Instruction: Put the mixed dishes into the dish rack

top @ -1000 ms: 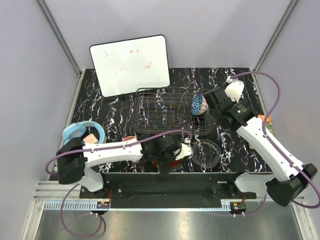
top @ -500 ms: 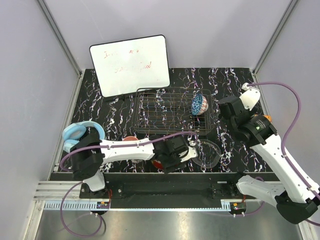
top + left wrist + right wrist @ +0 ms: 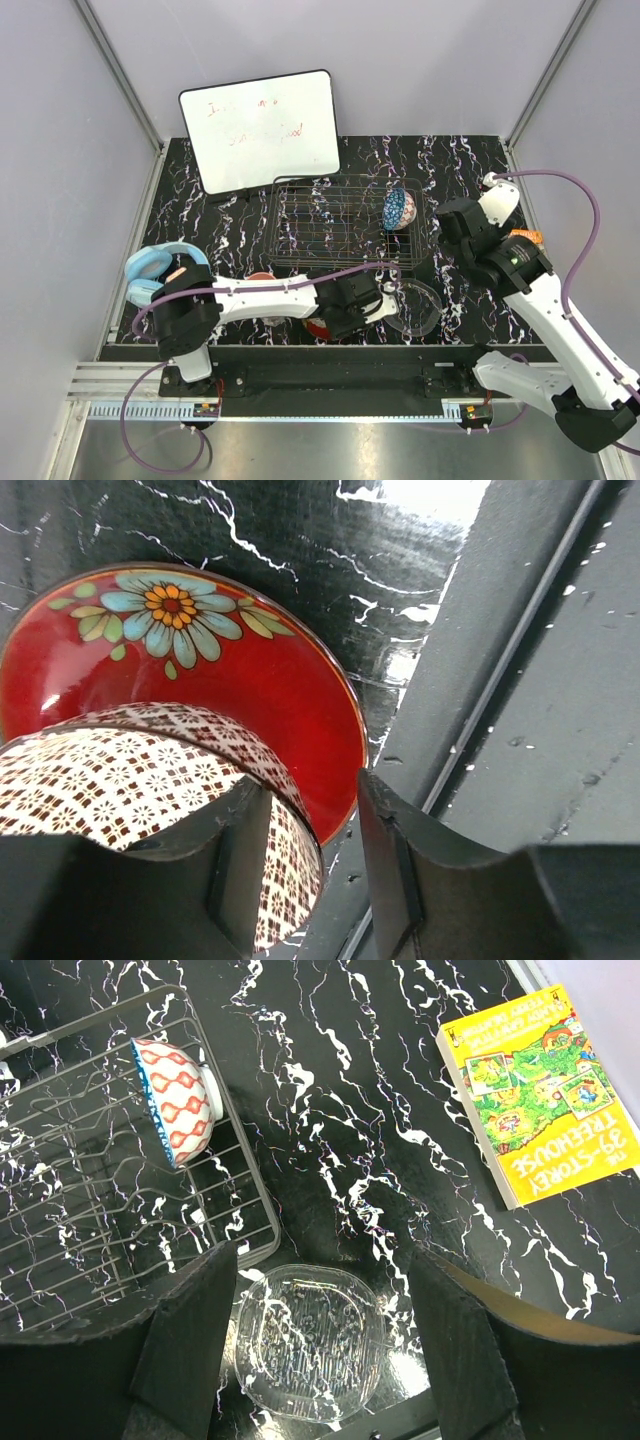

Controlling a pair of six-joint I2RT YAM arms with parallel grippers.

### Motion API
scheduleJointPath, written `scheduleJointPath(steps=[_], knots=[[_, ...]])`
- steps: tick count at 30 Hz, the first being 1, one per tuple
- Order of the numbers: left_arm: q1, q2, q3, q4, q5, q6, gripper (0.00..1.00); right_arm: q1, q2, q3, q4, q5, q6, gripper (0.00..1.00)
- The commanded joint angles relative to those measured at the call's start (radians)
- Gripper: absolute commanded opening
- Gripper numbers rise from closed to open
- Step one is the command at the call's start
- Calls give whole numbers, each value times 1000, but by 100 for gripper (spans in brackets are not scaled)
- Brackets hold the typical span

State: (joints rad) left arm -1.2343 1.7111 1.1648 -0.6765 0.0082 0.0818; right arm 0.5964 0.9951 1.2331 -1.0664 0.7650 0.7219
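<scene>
Blue patterned bowl (image 3: 399, 210) stands on edge in the dish rack (image 3: 330, 225). Left pincer (image 3: 312, 790), spread, straddles the rim of the cream-gold patterned bowl (image 3: 120, 780) atop the red floral plate (image 3: 250, 670); right pincer (image 3: 320, 1260) also spread.

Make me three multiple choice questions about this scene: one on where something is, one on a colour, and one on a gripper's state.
1. Where is the blue patterned bowl?
A: in a sink. B: in the dish rack, at its right end. C: on a shelf.
2. What colour is the plate under the cream-gold patterned bowl?
A: red. B: green. C: white.
3. What state is the right gripper in?
A: shut on a cup. B: shut on a spoon. C: open, holding nothing.

Answers:
1 B: the right wrist view shows it tipped on its side inside the wires.
2 A: the left wrist view shows red with a painted flower.
3 C: its fingers stand wide apart, and the clear glass bowl is seen between them.
</scene>
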Motion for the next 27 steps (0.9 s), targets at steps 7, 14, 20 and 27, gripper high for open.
scheduleJointPath(steps=[7, 14, 20, 27], knots=[[6, 33, 125, -21, -34, 30, 0, -1, -52, -20, 28, 19, 4, 73], [22, -22, 387, -110, 10, 56, 0, -1, -78, -17, 22, 36, 2, 72], [313, -65, 565, 118, 586, -337, 0, -3, -130, -32, 22, 69, 33, 70], [476, 79, 587, 577, 780, -894, 0, -3, -219, -89, 52, 60, 56, 64]])
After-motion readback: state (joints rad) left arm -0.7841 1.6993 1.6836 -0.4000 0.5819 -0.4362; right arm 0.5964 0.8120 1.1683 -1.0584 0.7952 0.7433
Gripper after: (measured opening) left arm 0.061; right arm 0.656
